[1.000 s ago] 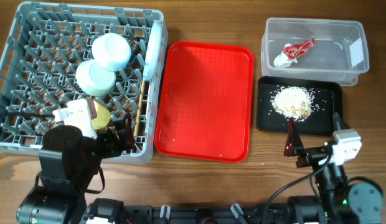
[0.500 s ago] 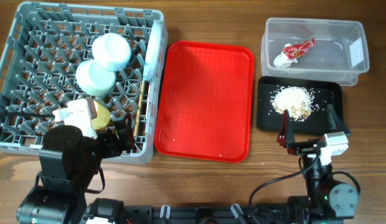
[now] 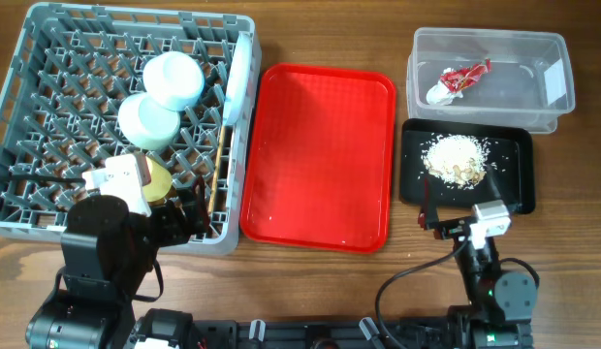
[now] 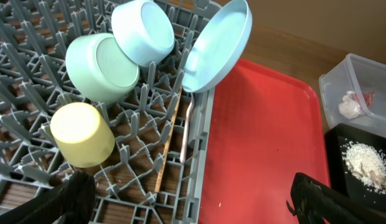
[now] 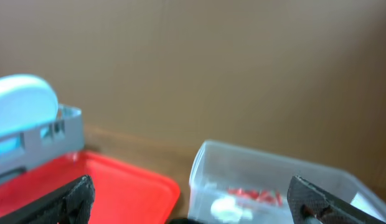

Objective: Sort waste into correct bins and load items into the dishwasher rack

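L gripper [image 4: 192,198] & R gripper [image 5: 192,200] both wide open, nothing btwn jaws

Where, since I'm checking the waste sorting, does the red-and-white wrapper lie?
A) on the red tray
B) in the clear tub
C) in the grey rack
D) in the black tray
B: the overhead view shows the wrapper lying inside the clear tub, while the black tray next to it holds only the crumbs.
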`<state>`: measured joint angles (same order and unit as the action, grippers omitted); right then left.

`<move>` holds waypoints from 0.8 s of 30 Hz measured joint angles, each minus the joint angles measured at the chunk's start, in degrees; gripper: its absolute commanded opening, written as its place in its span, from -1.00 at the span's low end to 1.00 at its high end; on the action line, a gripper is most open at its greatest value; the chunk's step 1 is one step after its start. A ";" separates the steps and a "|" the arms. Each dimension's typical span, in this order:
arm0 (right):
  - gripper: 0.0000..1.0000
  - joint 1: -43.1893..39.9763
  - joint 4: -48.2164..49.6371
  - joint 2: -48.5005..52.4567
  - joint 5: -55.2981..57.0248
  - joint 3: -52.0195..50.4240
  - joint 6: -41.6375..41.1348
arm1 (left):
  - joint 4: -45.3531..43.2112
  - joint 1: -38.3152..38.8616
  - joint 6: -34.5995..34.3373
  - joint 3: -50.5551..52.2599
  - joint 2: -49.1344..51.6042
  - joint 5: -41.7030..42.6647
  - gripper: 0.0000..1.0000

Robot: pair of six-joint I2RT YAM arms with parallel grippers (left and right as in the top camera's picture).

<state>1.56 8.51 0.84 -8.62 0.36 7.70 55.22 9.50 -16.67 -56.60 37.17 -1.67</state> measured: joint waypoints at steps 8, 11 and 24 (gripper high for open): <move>1.00 0.00 -7.93 -0.07 -0.37 0.00 0.09 | 0.00 0.00 0.00 0.02 0.00 0.00 1.00; 1.00 0.00 -7.91 -0.07 -0.37 0.00 0.09 | 0.00 0.00 0.00 0.02 0.00 0.00 1.00; 1.00 0.00 -7.91 -0.07 -0.37 0.00 0.07 | 0.00 0.00 0.00 0.02 0.00 0.00 1.00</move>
<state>1.56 0.60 0.78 -8.99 0.36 7.77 55.22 9.50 -16.67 -56.58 37.17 -1.67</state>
